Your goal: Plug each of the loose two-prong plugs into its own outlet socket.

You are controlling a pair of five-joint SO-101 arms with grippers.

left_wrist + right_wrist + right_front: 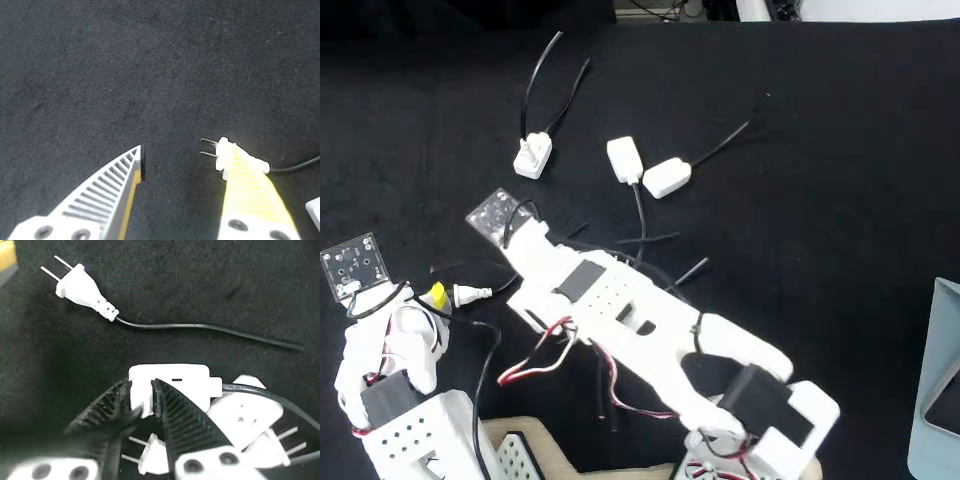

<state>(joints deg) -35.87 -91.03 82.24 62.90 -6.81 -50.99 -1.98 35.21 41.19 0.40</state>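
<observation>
Plug (pixel 82 287) status first: it lies loose on the desk (pixel 100 60), right at the tip of the left pincer's (pixel 182 150) yellow finger. Its prongs poke into the gap toward the other finger. We can't tell if it's actually touching that finger or just beside it. That pincer is spread wide with nothing in it.

The right pincer (pixel 140 386) is clamped narrow on a white plug set against a white socket (pixel 182 382). The loose plug sits out ahead of it, well apart, with its cord (pixel 210 329) trailing across the desk in between. Under and behind this pincer there's a pile of more white bits, including a second socket (pixel 245 415) and a couple of prong pairs, so that corner is crowded.

Our read: the step in hand is getting the right pincer's plug into the socket while the left one stays still. As the loose plug lies, closing the left pincer would squeeze it end to end and probably flick it away. We'd shift the pincer so the plug body sits between the fingers, flat sides against them and prongs sticking out free. Grab the thick part, not the cord neck, or it'll swivel at the slots. Then line the prongs up square and push slow, since the socket isn't pinched and could twist.
</observation>
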